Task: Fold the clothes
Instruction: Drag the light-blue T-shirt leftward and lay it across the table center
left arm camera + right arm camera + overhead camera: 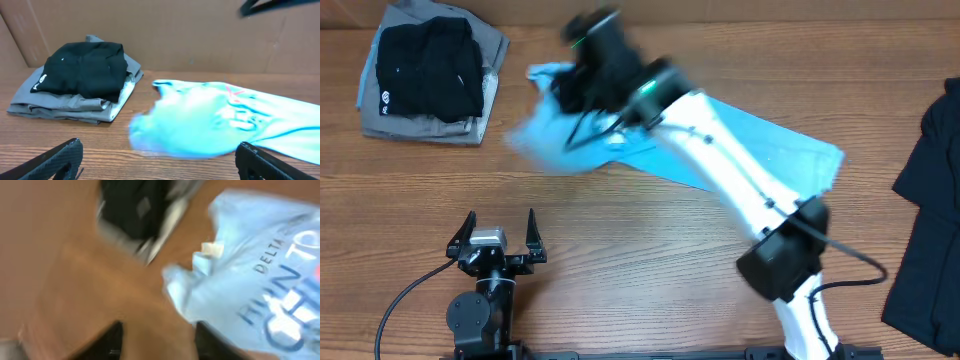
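right gripper (161, 341): fingers look spread in the wrist view, bare wood in the gap; heavy blur, no cloth seen pinched between them
right arm: white, reaches diagonally from the near right edge to the far centre, head above the shirt's left end
left gripper (501, 215): spread wide, holds nothing, sits low at the near left, well apart from the shirt
shirt (775, 150): light blue, lies on the table (620, 230) from far centre toward the right; right part flat, left end bunched up and blurred under the right gripper
print: blue lettering faces up in the right wrist view, "DELTA" readable, rest partly blurred; some red marks show in the left wrist view
stack (425, 70): black folded piece on top of grey ones, far left corner, near the shirt's left end but not touching
dark garment (930, 200): at the right table edge, apart from the shirt
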Action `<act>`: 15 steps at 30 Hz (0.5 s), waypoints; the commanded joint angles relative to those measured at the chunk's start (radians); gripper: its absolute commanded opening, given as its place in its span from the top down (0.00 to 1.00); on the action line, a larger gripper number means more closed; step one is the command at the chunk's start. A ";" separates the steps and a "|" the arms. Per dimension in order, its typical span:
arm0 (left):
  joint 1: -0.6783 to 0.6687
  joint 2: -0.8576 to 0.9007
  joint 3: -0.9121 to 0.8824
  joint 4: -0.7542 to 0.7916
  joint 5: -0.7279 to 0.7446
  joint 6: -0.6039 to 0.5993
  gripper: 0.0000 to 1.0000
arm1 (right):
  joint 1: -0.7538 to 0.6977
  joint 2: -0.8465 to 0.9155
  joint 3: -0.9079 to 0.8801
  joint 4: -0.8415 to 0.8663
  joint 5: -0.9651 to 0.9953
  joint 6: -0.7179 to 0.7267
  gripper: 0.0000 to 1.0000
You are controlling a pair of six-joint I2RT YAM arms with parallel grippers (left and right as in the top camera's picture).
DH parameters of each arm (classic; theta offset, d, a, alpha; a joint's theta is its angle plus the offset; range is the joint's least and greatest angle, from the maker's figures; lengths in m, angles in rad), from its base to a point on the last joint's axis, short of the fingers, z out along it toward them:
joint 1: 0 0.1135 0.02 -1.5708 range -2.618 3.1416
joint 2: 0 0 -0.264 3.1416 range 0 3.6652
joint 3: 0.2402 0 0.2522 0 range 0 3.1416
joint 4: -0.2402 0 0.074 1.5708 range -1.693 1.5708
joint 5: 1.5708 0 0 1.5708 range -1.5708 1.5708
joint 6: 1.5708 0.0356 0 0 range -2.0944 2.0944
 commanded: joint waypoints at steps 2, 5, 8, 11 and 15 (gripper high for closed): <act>-0.001 -0.011 -0.004 -0.003 -0.004 0.016 0.00 | 0.042 -0.038 0.050 -0.027 0.119 -0.033 0.36; -0.002 -0.011 -0.004 -0.003 -0.004 0.016 0.00 | 0.020 -0.077 0.098 -0.119 0.237 -0.033 0.34; -0.001 -0.011 -0.004 -0.003 -0.004 0.016 0.00 | -0.051 -0.138 0.153 -0.251 0.303 -0.033 0.14; -0.002 -0.011 -0.004 -0.003 -0.004 0.016 0.00 | -0.140 -0.209 0.169 -0.371 0.313 -0.036 0.04; -0.001 -0.011 -0.004 -0.003 -0.004 0.016 0.00 | -0.264 -0.272 0.169 -0.575 0.308 -0.035 0.00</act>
